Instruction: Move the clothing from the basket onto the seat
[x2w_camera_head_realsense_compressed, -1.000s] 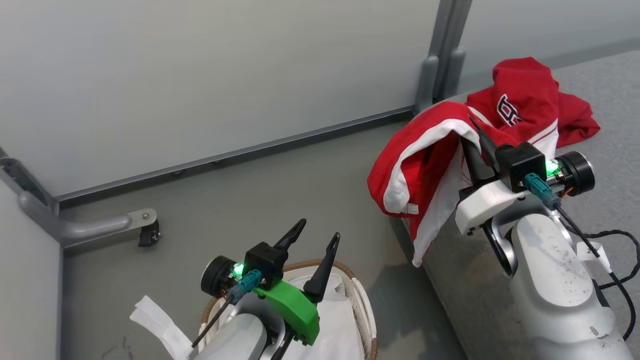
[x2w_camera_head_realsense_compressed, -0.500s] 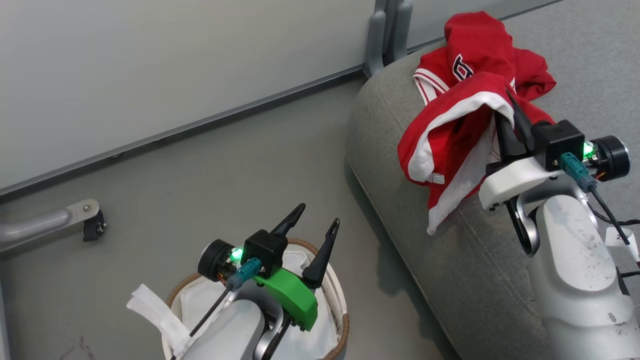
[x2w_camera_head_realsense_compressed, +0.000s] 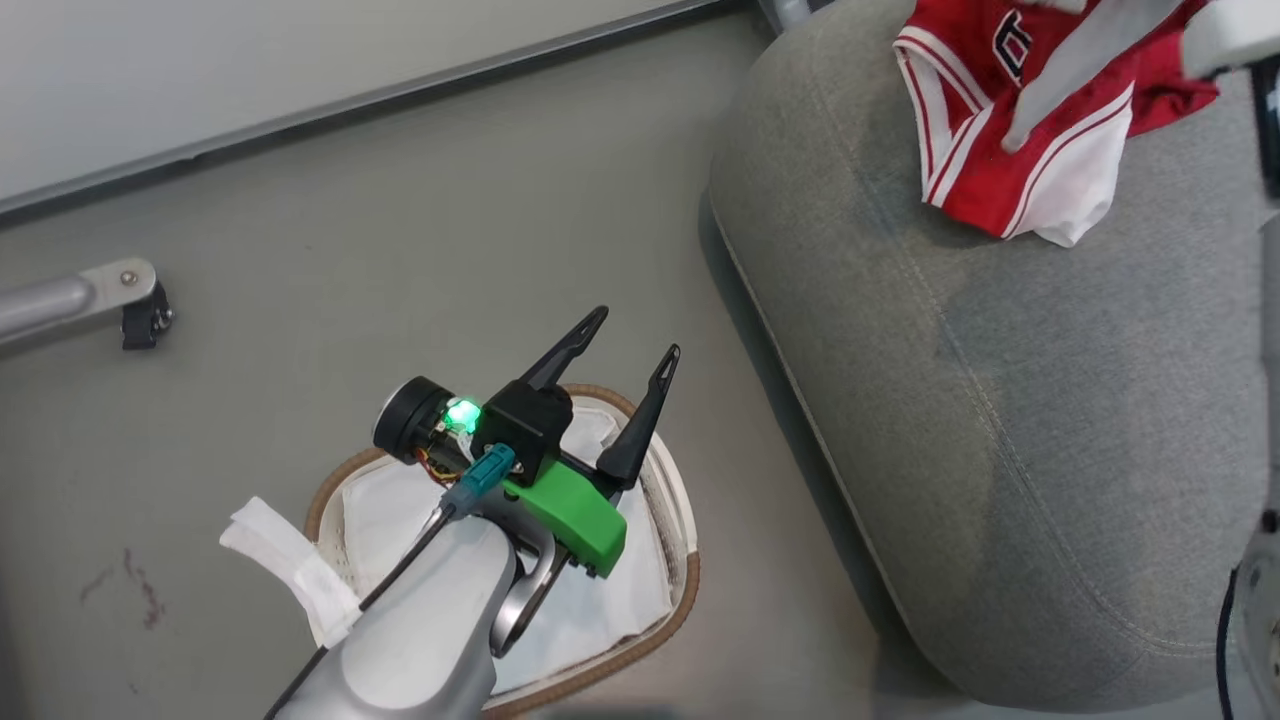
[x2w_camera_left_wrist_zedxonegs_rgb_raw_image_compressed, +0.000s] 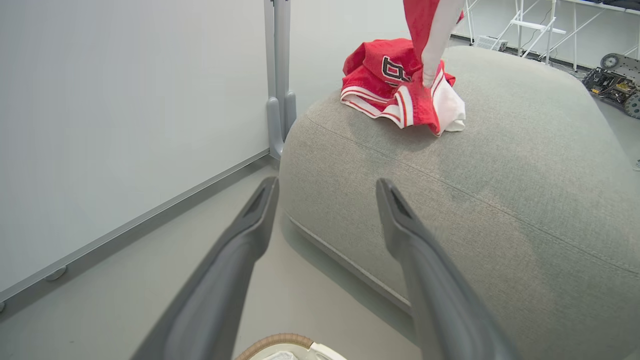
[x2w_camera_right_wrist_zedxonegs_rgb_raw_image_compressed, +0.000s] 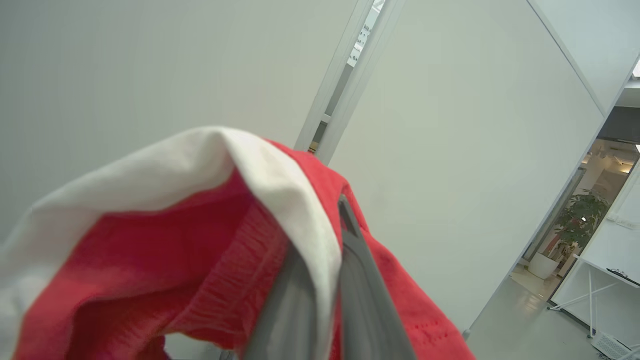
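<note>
Right hand (x2w_camera_right_wrist_zedxonegs_rgb_raw_image_compressed: 327, 235) raised red garment (x2w_camera_left_wrist_zedxonegs_rgb_raw_image_compressed: 434, 35); tail maybe brushes logo garment (x2w_camera_left_wrist_zedxonegs_rgb_raw_image_compressed: 385, 75).

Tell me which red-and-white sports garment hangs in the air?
The red garment with the broad white band, pinched in the shut right gripper; the red garment with the navy-and-white logo lies on the grey fabric seat.

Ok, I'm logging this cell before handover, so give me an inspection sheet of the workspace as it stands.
surface: grey seat, one red logo garment lying on it.
job's things: second red garment hanging above the seat; basket on the floor, white liner showing.
clutter: reddish floor stain.
grippers: left gripper open over the basket; right gripper shut on the second red garment.
cables: black cable along left arm.
surroundings: pale partition walls, metal foot.
</note>
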